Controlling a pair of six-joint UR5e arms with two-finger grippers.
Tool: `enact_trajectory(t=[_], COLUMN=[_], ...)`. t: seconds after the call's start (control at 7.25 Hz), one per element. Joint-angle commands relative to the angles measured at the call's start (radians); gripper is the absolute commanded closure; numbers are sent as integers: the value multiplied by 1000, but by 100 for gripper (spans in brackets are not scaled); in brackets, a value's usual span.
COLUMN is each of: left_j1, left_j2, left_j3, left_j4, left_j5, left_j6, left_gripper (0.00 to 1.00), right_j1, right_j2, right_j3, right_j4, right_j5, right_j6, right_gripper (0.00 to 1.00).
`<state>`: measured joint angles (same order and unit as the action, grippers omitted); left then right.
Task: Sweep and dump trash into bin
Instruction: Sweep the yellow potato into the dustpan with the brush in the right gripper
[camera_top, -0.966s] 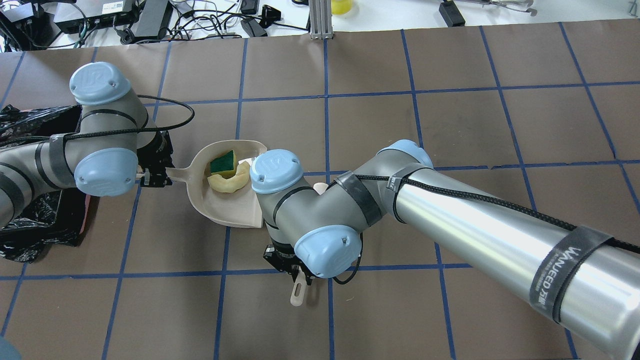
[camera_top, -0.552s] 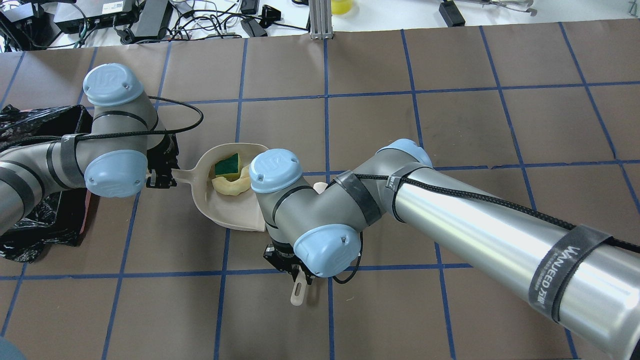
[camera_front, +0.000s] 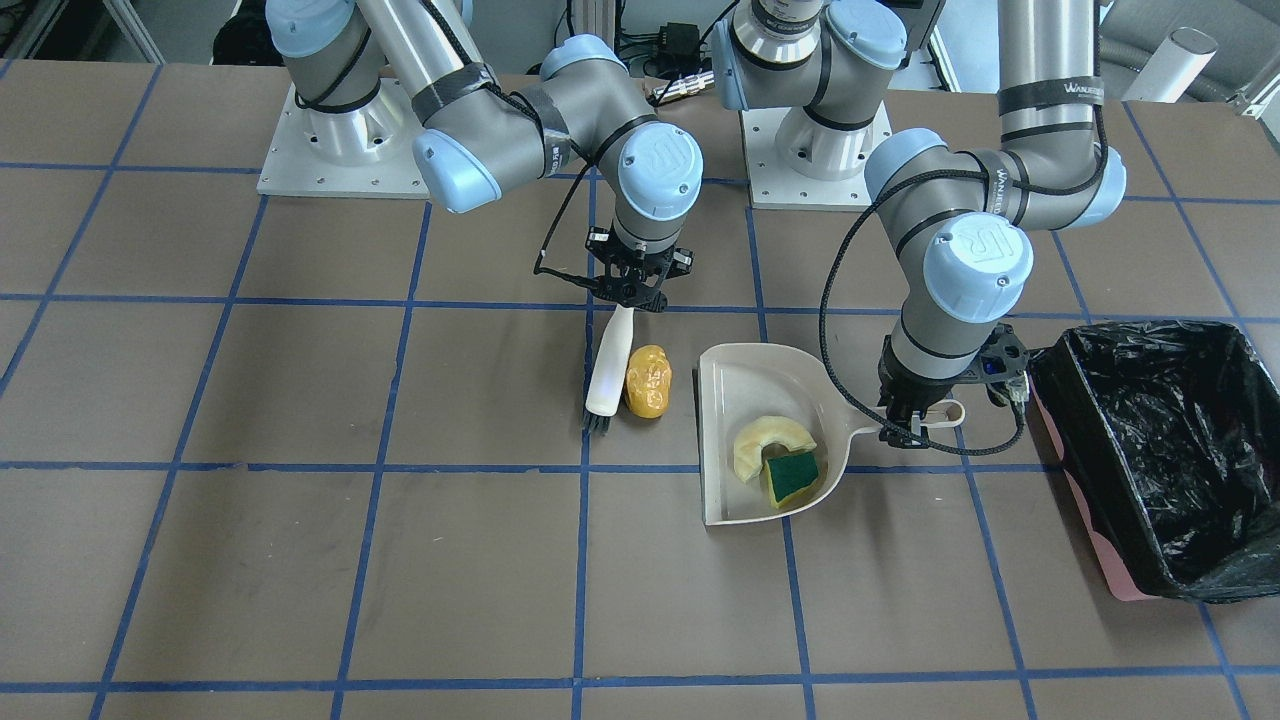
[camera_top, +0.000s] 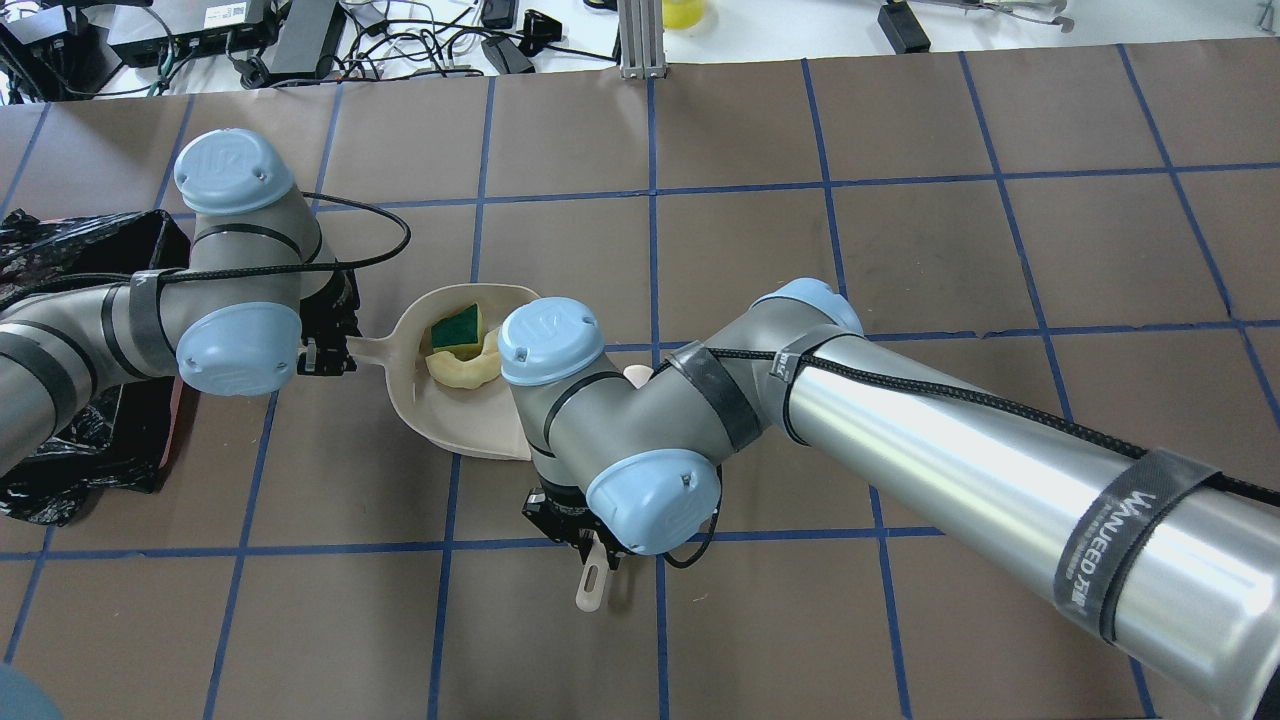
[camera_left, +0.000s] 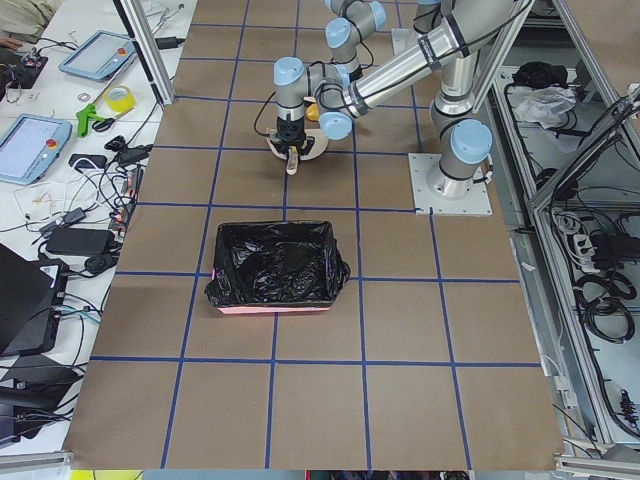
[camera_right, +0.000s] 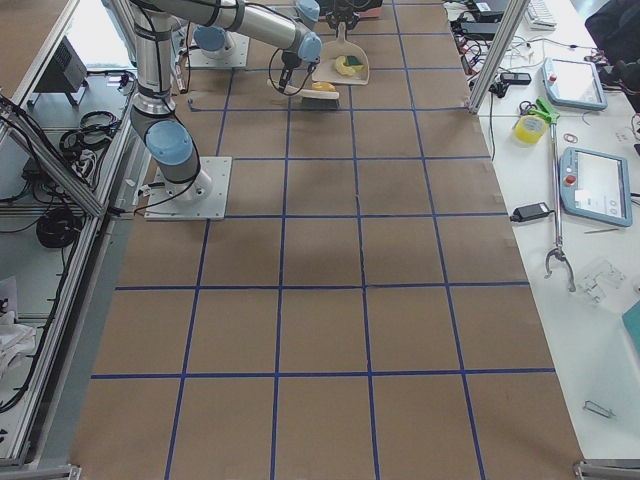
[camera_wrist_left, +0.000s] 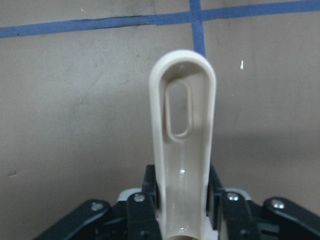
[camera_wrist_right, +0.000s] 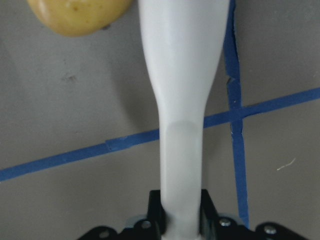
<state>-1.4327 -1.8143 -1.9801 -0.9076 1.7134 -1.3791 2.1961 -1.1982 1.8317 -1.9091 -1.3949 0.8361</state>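
1. All views were brightly and evenly lit from above; shadows on the table (camera_front: 300, 560) were short and soft.
2. Glare streaked the right arm (camera_top: 960, 450) in the overhead view; the black liner of the bin (camera_front: 1100, 450) showed scattered glints.
3. The left wrist view was dimmer, with a soft shadow beside the dustpan handle (camera_wrist_left: 183, 145).
4. In the right wrist view the brush handle (camera_wrist_right: 182, 100) was washed out, its edges soft.
5. Both side views resolved distant objects poorly.

Lump (camera_front: 649, 395): glossy orange-yellow, on the table just beside the brush (camera_front: 608, 370), short of the dustpan (camera_front: 735, 375).
Crescent (camera_front: 768, 440): pale yellow, flat in the dustpan.
Sponge (camera_front: 793, 478): green face up, yellow edge, touching the crescent.
Bin (camera_front: 1084, 508): pink, black crinkled liner, upright, open, beyond the dustpan's handle.
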Motion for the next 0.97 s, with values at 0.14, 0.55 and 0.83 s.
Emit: enact_trajectory(t=[0.14, 0.55, 0.83], left_j1=[-2, -2, -2], left_j2=[-10, -11, -13], left_j3=[1, 1, 1], left_j4=[1, 1, 1], left_j5=[0, 0, 0], left_j6=[-14, -15, -15], left_gripper=[100, 100, 100], right_j1=[1, 22, 46], right_j2=[70, 156, 202], right_j3=[-58, -176, -265], right_j4=[-31, -34, -34], right_j5=[51, 76, 114], right_j6=[41, 81, 104], right_gripper=[100, 100, 100])
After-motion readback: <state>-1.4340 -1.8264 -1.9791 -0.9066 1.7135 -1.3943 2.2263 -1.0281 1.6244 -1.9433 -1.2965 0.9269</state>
